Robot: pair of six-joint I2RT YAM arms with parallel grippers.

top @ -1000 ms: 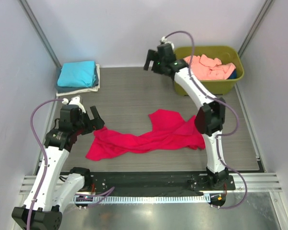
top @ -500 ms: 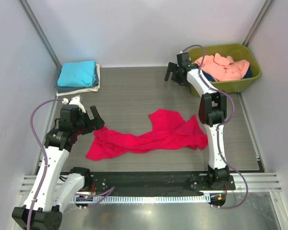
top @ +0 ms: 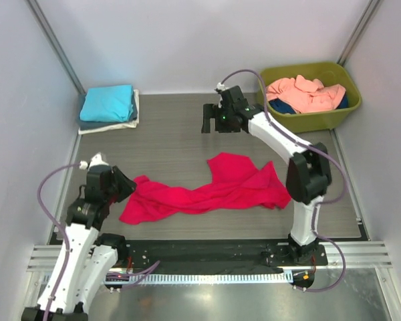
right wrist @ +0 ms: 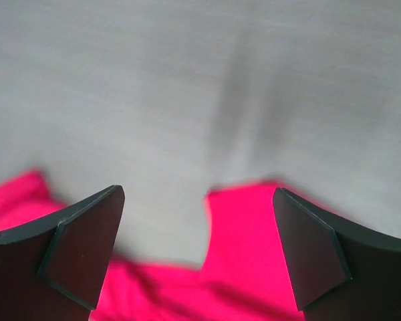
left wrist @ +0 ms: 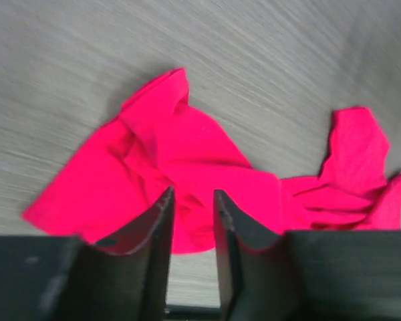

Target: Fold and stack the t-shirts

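A crimson-pink t-shirt (top: 210, 190) lies crumpled in a long strip across the table's near half. My left gripper (top: 127, 184) hovers at its left end. In the left wrist view the jaws (left wrist: 192, 194) stand a narrow gap apart over the cloth (left wrist: 187, 154), with nothing between them. My right gripper (top: 208, 121) hangs wide open above the table's back middle, and the shirt's upper flap (right wrist: 287, 254) shows beneath it. Folded t-shirts (top: 107, 102), turquoise on top, are stacked at the back left. A salmon-pink t-shirt (top: 304, 93) lies in the tub.
The olive-green tub (top: 314, 120) sits at the back right corner with a dark blue cloth (top: 341, 102) showing at its right side. Walls close the table in on the left, back and right. A metal rail (top: 207, 257) runs along the near edge.
The left arm has drawn back toward the near edge and its jaws have narrowed. The right arm has swung from the tub leftward over the table. The tub has shifted right.
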